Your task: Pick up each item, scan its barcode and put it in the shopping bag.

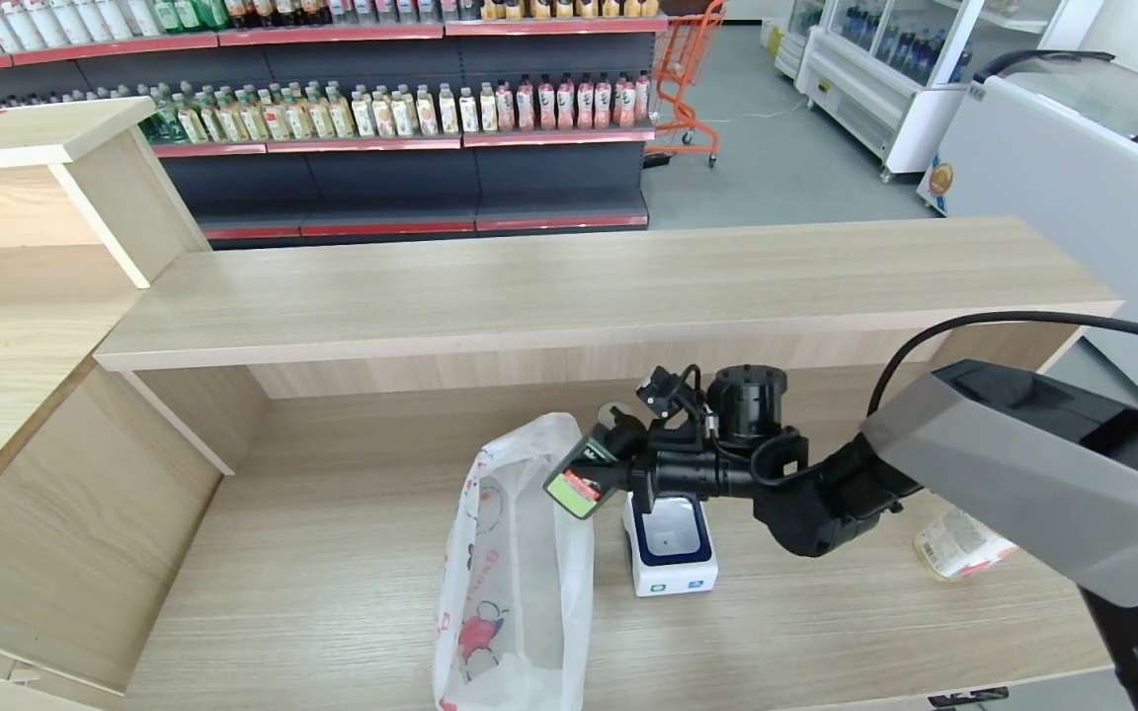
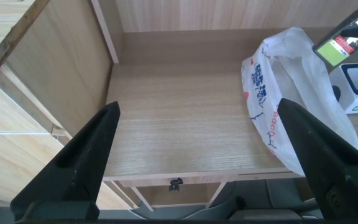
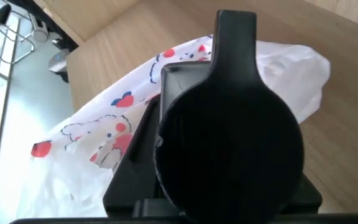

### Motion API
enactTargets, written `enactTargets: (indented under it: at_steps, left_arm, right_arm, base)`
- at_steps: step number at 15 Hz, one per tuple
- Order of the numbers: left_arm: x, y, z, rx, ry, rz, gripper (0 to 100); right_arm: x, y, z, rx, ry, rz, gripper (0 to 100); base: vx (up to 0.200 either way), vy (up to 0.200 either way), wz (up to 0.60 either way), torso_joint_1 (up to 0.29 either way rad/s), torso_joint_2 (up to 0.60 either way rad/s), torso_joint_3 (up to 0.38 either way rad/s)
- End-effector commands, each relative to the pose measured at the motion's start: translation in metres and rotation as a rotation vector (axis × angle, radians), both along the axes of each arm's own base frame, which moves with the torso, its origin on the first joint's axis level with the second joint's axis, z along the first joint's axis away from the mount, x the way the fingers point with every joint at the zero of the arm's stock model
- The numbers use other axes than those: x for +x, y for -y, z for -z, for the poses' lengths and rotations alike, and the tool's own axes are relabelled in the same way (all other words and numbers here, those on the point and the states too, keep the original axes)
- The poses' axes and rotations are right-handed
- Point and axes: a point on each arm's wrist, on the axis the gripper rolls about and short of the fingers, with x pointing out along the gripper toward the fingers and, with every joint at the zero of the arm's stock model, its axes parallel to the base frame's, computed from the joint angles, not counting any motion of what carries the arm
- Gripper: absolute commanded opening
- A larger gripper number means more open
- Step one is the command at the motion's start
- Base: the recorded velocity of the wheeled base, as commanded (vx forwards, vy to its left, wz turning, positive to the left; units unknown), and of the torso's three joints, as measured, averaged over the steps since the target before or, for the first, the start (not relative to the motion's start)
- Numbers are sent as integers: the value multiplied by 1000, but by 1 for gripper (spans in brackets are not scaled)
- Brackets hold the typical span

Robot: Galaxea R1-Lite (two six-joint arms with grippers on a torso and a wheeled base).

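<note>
Left gripper (image 2: 197,163) is hanging above the bare wooden counter (image 1: 312,553) at the near-left part of the recess. Its two dark fingers (image 2: 95,152) are standing spread wide apart with nothing between them. In the left wrist view the shopping bag (image 2: 291,93) is showing off to one side, well apart from those fingers.

Moving rightward, the white shopping bag (image 1: 520,573), printed with red figures, is standing open on the counter with its mouth facing up.

Just at the bag's upper right edge, the right gripper (image 1: 597,464) is pinching a small dark box (image 1: 581,482) with a green and red label. The right arm is stretching in from the right, roughly level above the counter, with its wrist pointing toward the bag. The box is being held tilted, label face turned up, in the air over the bag's rim and just left of the scanner (image 1: 670,545). In the right wrist view the bag (image 3: 92,143) is lying directly beneath the gripper.

The white scanner is sitting on the counter just beside the bag, under the gripper's wrist.

Farther right, a pale labelled packet (image 1: 959,543) is lying on the counter, partly hidden by the arm.
</note>
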Motion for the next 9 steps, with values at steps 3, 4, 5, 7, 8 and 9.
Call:
enactTargets:
  at_steps: [3, 4, 5, 7, 8, 9]
  left_arm:
    - [0, 0, 0, 0, 1, 0, 100]
    - [0, 0, 0, 0, 1, -2, 100]
    - [0, 0, 0, 0, 1, 0, 100]
    - [0, 0, 0, 0, 1, 0, 100]
    - [0, 0, 0, 0, 1, 0, 100]
    - [0, 0, 0, 0, 1, 0, 100]
  right_arm:
    - [-3, -21, 38, -73, 41, -36, 0]
    - [-4, -25, 45, -90, 62, -46, 0]
    - [-5, -30, 50, -100, 79, -62, 0]
    - [-9, -42, 55, -101, 90, -89, 0]
    - [-9, -47, 58, -107, 102, -91, 0]
    - [-9, -52, 64, -124, 132, -89, 0]
  base:
    - [0, 0, 0, 0, 0, 0]
    - [0, 0, 0, 0, 0, 0]
    - [0, 0, 0, 0, 0, 0]
    - [0, 0, 0, 0, 0, 0]
    - [0, 0, 0, 0, 0, 0]
    - [0, 0, 0, 0, 0, 0]
